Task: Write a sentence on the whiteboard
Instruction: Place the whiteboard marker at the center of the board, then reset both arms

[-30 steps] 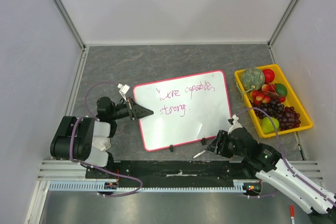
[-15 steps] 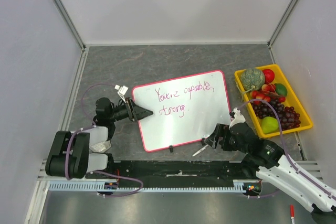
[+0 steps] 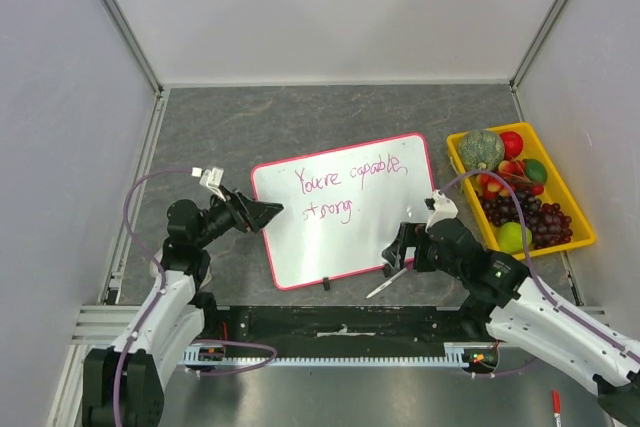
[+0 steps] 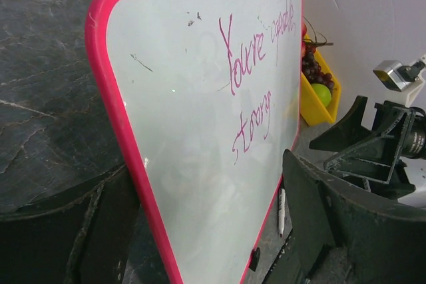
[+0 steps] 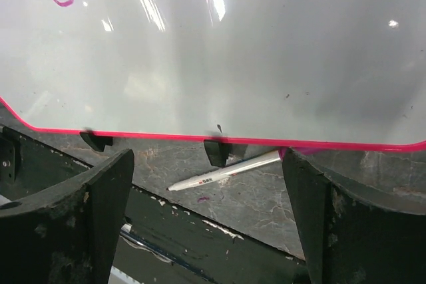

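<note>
**Both grippers open at the written board**

Nearest the bases, a white marker point(image 5: 226, 172) lies on the dark table point(image 3: 300, 117) against the near rim of the whiteboard point(image 3: 370, 237), by a black clip point(image 5: 214, 151). The right gripper point(image 3: 397, 247) hangs over that rim, jaws spread wide and holding nothing. The left gripper point(image 3: 264, 212) is at the board's left corner, its jaws apart well above the table. The board lies mid-table, with the sentence point(image 3: 345, 187) on its far half. A yellow fruit tray point(image 3: 550, 249) stands to the right.

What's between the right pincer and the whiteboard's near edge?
A white marker, lying on the tabletop beside the whiteboard rim; seen in the right wrist view.
</note>
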`<act>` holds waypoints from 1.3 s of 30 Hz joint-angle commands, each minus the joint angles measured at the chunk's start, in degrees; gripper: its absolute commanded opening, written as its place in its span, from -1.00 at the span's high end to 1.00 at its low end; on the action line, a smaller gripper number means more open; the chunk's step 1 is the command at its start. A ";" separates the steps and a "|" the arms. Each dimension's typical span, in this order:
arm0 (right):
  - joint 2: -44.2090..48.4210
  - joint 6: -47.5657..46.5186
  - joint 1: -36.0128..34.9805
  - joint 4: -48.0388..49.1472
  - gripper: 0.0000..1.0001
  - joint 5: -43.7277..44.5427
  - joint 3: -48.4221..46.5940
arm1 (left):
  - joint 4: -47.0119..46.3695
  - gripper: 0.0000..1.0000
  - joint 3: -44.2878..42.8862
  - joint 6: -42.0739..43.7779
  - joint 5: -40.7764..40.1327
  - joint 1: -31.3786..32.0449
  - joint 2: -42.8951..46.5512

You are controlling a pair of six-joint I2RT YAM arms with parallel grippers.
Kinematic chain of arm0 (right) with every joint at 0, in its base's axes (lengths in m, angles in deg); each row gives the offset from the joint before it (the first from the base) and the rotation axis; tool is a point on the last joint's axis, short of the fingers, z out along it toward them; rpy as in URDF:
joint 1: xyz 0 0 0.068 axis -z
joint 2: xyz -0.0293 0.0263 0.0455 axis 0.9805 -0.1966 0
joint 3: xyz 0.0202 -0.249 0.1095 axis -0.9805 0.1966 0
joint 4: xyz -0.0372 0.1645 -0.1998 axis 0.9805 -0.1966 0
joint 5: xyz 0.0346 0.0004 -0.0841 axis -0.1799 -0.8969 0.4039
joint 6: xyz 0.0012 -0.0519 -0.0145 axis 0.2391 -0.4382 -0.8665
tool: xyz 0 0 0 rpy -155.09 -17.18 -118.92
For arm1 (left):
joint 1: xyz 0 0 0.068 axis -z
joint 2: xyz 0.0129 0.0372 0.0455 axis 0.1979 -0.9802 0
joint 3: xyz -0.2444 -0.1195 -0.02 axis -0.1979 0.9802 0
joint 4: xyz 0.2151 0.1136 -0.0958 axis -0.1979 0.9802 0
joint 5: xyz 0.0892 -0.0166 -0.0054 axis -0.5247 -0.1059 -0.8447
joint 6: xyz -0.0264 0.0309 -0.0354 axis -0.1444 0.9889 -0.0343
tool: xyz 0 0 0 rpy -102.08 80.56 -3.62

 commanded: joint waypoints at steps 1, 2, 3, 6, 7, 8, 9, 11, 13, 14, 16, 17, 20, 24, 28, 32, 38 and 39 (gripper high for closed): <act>-1.41 -2.89 0.03 4.40 -0.96 2.47 -3.27 | 6.79 -0.77 -1.52 2.04 -4.84 0.04 4.84; -1.67 -3.07 0.03 4.75 -0.96 2.56 -3.35 | 8.01 -0.79 -2.05 2.04 -5.27 0.12 5.98; -1.94 -3.16 0.03 5.36 -0.96 2.56 -3.44 | 9.24 -0.81 -2.49 2.13 -5.45 0.04 6.51; -2.90 -3.51 0.03 6.68 -0.96 2.47 -3.35 | 11.10 -0.91 -3.98 1.60 -5.72 0.04 7.74; -3.17 -3.42 0.03 7.12 -0.96 2.47 -3.35 | 11.27 -0.96 -4.33 1.16 -5.54 0.04 8.10; -3.61 -3.42 0.03 7.30 -0.96 2.47 -3.35 | 11.71 -1.00 -4.77 0.90 -5.63 0.04 8.45; -3.87 -3.42 0.03 7.74 -0.96 2.47 -3.44 | 11.89 -1.00 -5.21 0.55 -5.46 0.04 8.71; -4.40 -3.77 0.03 8.44 -0.96 2.47 -3.35 | 12.15 -1.00 -5.92 -0.24 -5.10 0.12 8.98; -5.01 -3.95 0.03 9.14 -0.96 2.64 -3.35 | 12.24 -1.00 -6.27 -1.30 -5.10 0.04 9.24; -5.36 -4.03 0.03 9.41 -0.96 2.73 -3.44 | 12.24 -1.00 -6.36 -1.82 -5.02 0.04 9.33; -6.15 -4.12 0.03 9.93 -0.96 3.00 -3.88 | 12.94 -1.00 -6.88 -2.36 -5.01 0.12 9.24; -6.85 -4.38 0.03 10.37 -0.96 3.00 -4.32 | 13.55 -1.00 -7.23 -2.36 -5.19 0.04 9.15; -9.31 -5.00 0.03 11.25 -0.96 3.43 -6.07 | 16.36 -1.00 -9.16 -1.83 -5.54 0.04 8.72; -14.49 -6.32 0.03 12.92 -0.96 3.70 -10.02 | 19.53 -0.99 -12.15 -1.83 -5.54 0.04 7.40; -20.29 -8.07 0.03 13.45 -0.96 3.87 -15.38 | 25.50 -0.99 -16.63 0.10 -7.29 0.04 5.12; -25.75 -10.10 0.12 13.36 -0.96 4.14 -20.83 | 32.53 -1.00 -21.64 2.38 -9.75 0.04 2.92; -29.97 -11.42 0.38 13.36 -0.96 4.93 -26.37 | 39.83 -0.99 -27.80 7.04 -14.15 0.04 0.81; -30.67 -11.50 0.47 13.36 -0.96 5.19 -27.16 | 40.36 -0.99 -28.50 7.66 -14.76 0.04 0.54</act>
